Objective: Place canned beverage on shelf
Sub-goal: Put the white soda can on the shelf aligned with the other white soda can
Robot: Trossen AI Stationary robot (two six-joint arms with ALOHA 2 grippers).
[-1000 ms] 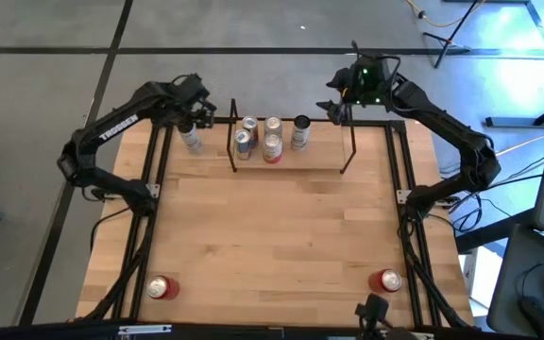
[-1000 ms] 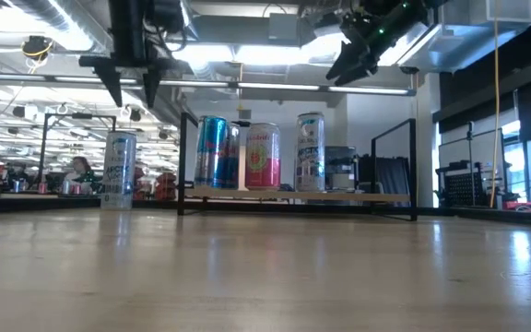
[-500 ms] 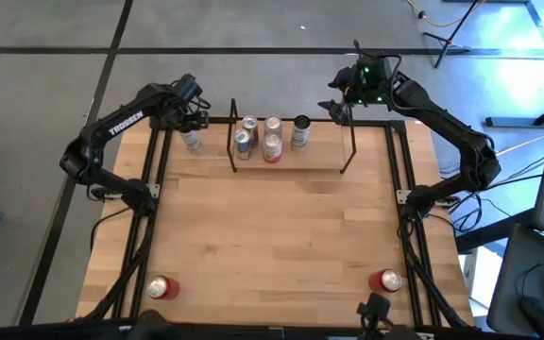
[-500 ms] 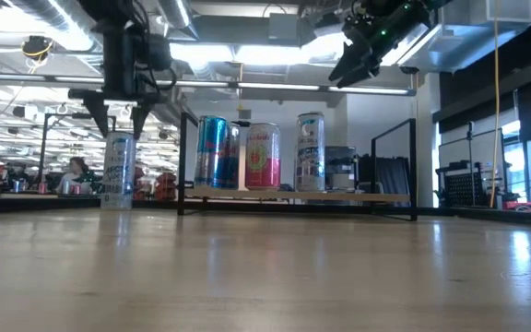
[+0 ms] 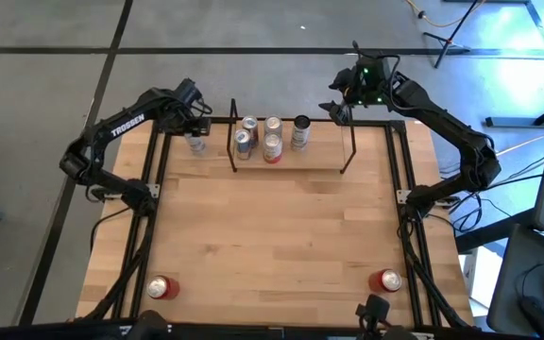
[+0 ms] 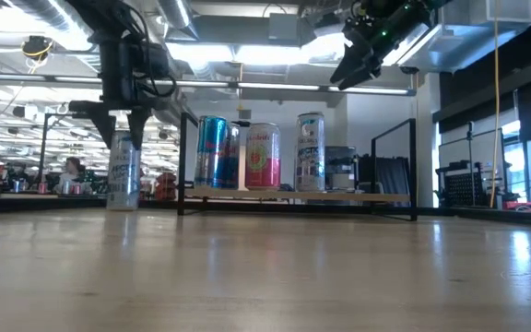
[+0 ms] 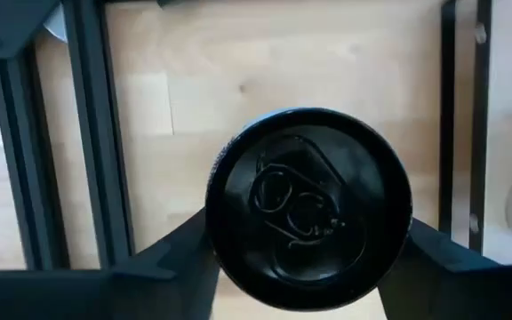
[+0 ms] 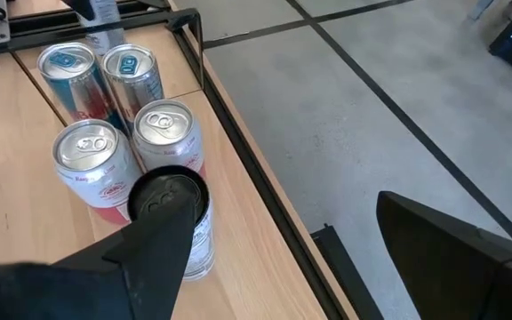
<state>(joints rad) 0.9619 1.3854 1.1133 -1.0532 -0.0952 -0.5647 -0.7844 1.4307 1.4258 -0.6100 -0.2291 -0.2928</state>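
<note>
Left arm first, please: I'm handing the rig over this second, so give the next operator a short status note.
Left claw: lowered over the white can standing on the table just outside the shelf's left end frame, fingers straddling the can's top, not visibly clamped.
Right claw: open, raised above the shelf's right end, holding nothing.
Done: five cans stand on the shelf.
Left: grip the white can, lift it over the frame, set it on the shelf. Two red cans stand at the table's near corners.

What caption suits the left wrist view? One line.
Left pincer straddles the black-topped can, fingers either side, above the wood table.
</note>
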